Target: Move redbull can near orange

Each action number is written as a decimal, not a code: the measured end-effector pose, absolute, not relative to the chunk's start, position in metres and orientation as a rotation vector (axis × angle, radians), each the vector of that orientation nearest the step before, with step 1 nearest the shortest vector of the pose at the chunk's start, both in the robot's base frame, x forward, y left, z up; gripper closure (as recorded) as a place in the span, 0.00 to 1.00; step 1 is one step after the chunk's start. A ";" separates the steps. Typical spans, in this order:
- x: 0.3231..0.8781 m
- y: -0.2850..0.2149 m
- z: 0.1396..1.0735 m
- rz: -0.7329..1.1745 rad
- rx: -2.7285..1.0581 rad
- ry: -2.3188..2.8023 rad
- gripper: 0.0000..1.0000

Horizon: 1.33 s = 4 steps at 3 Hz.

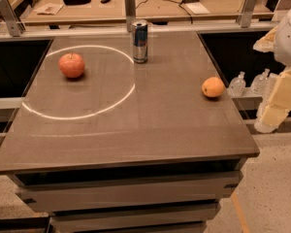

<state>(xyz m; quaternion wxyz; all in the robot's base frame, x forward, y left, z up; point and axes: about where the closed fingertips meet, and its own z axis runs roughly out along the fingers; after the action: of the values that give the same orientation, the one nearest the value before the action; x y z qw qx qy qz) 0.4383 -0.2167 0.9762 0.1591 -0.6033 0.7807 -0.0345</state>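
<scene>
1. Camera view: wide grey tabletop (150,130), ring of reflected light across its 10 o'clock part.
2. Cream gripper (276,106) off the 3 o'clock edge, touching nothing; wide open.
3. Redbull can (139,41) upright at 12 o'clock, near the far edge.
4. Apple (71,65) at 10 o'clock.
5. Orange (213,87) at 3 o'clock, well apart from the redbull can.
</scene>
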 end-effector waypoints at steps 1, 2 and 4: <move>0.443 -0.218 0.979 -0.114 -1.717 2.221 0.00; 0.468 -0.222 0.976 -0.046 -1.728 2.191 0.00; 0.544 -0.224 0.968 0.247 -1.795 1.988 0.00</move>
<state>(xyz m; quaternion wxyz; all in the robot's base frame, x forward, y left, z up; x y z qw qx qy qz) 0.5442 -0.2242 0.9679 0.2240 -0.6504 0.7203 0.0893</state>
